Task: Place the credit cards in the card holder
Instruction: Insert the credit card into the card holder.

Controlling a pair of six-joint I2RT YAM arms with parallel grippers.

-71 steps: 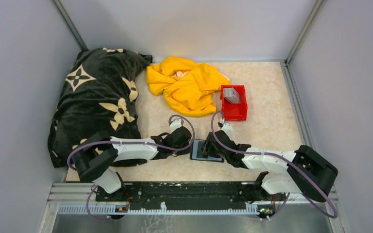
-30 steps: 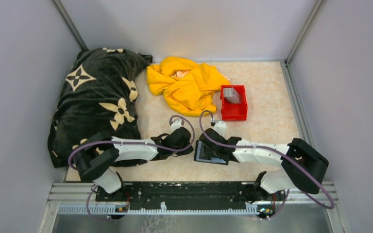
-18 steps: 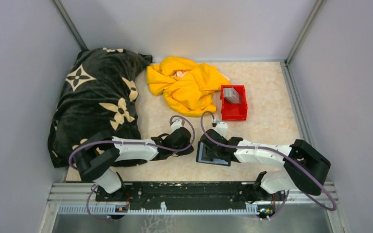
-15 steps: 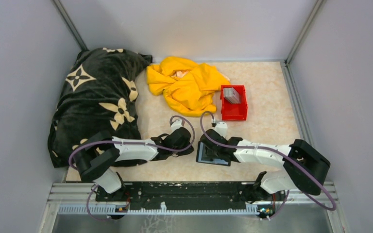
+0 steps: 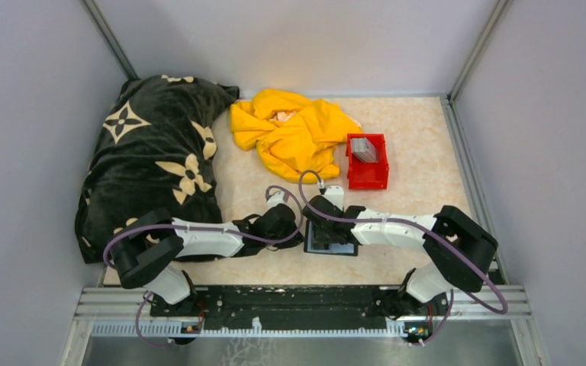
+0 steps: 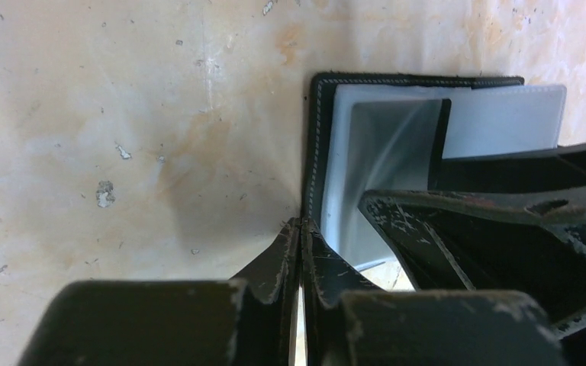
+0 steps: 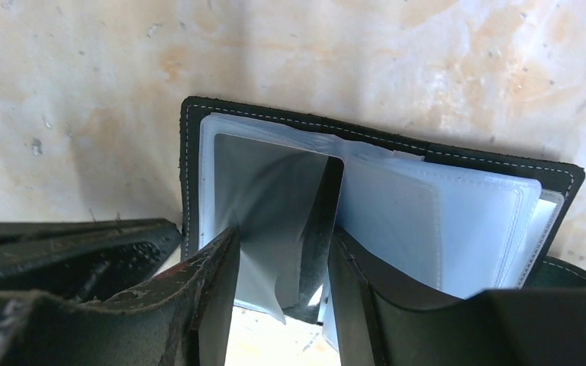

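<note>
I see a dark card mostly in a sleeve; the other cards (image 5: 364, 149) lie in the bin (image 5: 378, 180), far right. The card holder (image 5: 328, 248) lies open, near centre. My left gripper (image 6: 299, 229) is closed at its edge, and my right gripper (image 7: 282, 238) stands parted astride a sleeve (image 7: 271, 194).

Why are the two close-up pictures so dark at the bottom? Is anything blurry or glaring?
Left wrist view: the black left hand fills the bottom, slightly soft, and shades the table beside the wallet. Right wrist view: same with the right hand; the clear sleeves look bright. Top view: even light, sharp.
</note>
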